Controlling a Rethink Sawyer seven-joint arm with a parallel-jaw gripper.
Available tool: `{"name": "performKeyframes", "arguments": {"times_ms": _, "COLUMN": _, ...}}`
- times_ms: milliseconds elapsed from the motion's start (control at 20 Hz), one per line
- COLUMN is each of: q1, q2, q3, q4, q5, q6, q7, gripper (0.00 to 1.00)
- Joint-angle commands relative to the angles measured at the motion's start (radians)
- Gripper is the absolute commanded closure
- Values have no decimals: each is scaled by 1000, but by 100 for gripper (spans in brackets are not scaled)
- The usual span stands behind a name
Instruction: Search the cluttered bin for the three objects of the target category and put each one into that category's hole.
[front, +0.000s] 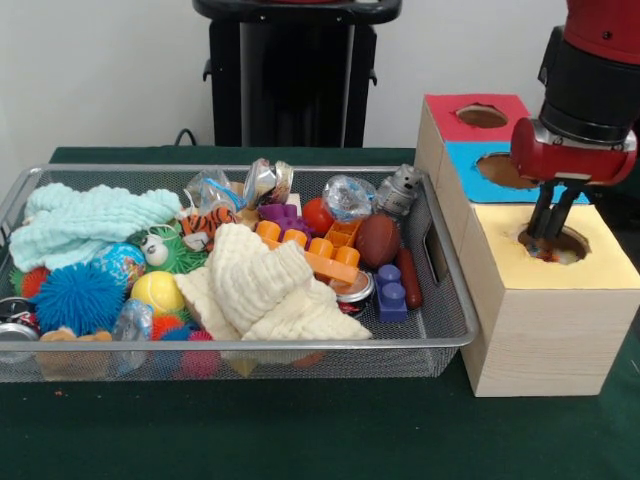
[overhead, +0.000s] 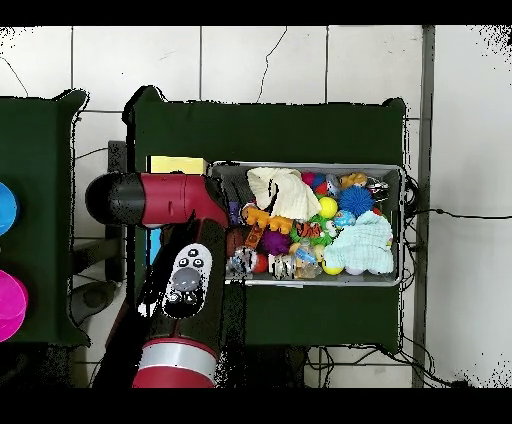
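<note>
Pincer (front: 552, 226) tips reach down into the hole of the yellow-topped box (front: 550, 300), nearest of three boxes standing beside the wire bin (front: 440, 335); whether they are spread or pinched I cannot tell, since the hole's rim and the dark fingers run together. Something small and reddish shows in that hole just beneath the tips, so my judgement is that a drop into the hole is in hand, or just finished. The next move would call for lifting clear of the rim, then swinging across to the bin to hunt among the clutter, where cloths cover a good part of the heap. The front view alone shows the holes and the red-topped box (front: 470, 115); from overhead the arm (overhead: 170, 200) covers much of the boxes, though the bin's whole layout on the green desk (overhead: 300, 130) reads plainly.
</note>
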Motion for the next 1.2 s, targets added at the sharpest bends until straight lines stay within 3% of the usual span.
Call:
{"name": "performKeyframes", "arguments": {"times_ms": 50, "q1": -64, "q2": 43, "q3": 142, "q4": 177, "q5": 38, "q6": -157, "q7": 184, "gripper": 100}}
{"name": "performKeyframes", "arguments": {"times_ms": 400, "q1": -87, "q2": 69, "q3": 167, "q4": 181, "q5": 3, "q6": -311, "q7": 158, "gripper": 100}}
{"name": "performKeyframes", "arguments": {"times_ms": 550, "q1": -80, "q2": 68, "q3": 163, "q4": 169, "q5": 6, "q6": -299, "q7": 158, "gripper": 100}}
{"name": "performKeyframes", "arguments": {"times_ms": 800, "q1": -42, "q2": 16, "q3": 111, "q4": 121, "q5": 29, "q6": -114, "q7": 178, "gripper": 100}}
{"name": "performKeyframes", "arguments": {"times_ms": 1050, "q1": -22, "q2": -28, "q3": 55, "q4": -40, "q5": 9, "q6": 129, "q7": 167, "gripper": 100}}
{"name": "performKeyframes", "arguments": {"times_ms": 1200, "q1": -30, "q2": -41, "q3": 58, "q4": -85, "q5": 11, "q6": 158, "q7": 165, "gripper": 100}}
